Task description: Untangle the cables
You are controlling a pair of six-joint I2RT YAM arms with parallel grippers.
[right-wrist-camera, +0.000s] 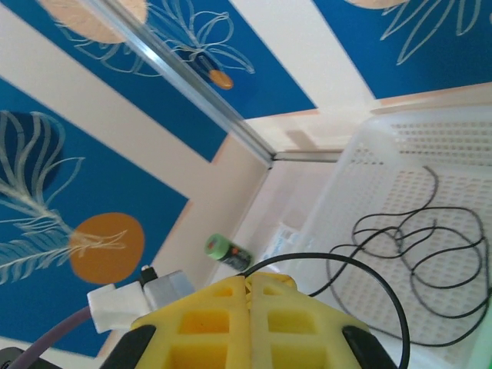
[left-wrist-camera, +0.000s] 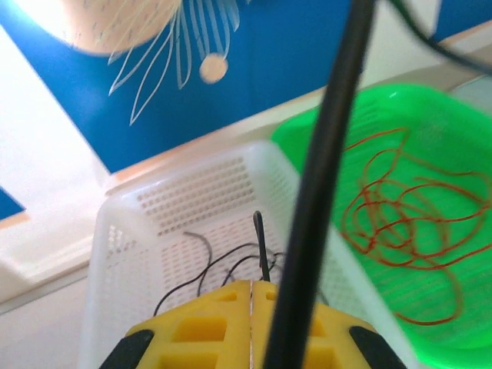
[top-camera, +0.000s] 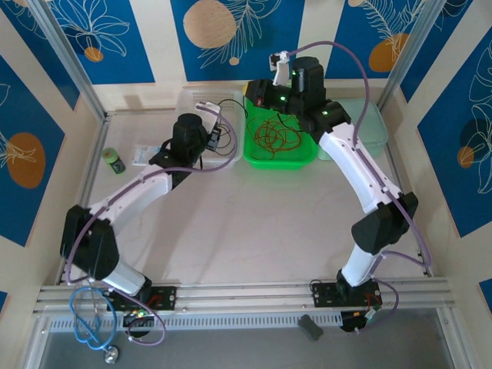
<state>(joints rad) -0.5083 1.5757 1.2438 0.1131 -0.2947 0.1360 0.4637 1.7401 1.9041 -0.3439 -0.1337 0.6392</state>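
Blurred black strand [left-wrist-camera: 319, 177] is crossing right in front of the left wrist lens, top to bottom. We're reading it as a wire hanging close to the camera, and we can't tell where it's ending. Left gripper [left-wrist-camera: 251, 290] is pressing its yellow pads [left-wrist-camera: 223, 304] together with a thin wire end [left-wrist-camera: 260, 238] poking up out of the seam, so we're calling it pinched on that. It's hovering over the white basket [left-wrist-camera: 192, 192], where black wires [right-wrist-camera: 419, 246] are lying loose on the perforated floor. Right gripper [right-wrist-camera: 248, 283] is likewise clamping closed, with a black loop [right-wrist-camera: 361, 273] arcing out of its tips and down to the right. We're judging it pinched on that loop. Red wires [left-wrist-camera: 400, 215] are sitting as a loose tangle in the green basket [left-wrist-camera: 361, 108], just beside the white one. Green bottle [top-camera: 114, 160] is standing on the table, well apart from both baskets.

Handling: we're expecting all these wires to be very light, limp, a bit springy in their coils, and thin enough to slip between pads. We're favouring a grip on a free end or an outer loop, not the tangle's middle, and pulling slowly so loops aren't cinching. Snagging on basket holes is looking like the main risk.
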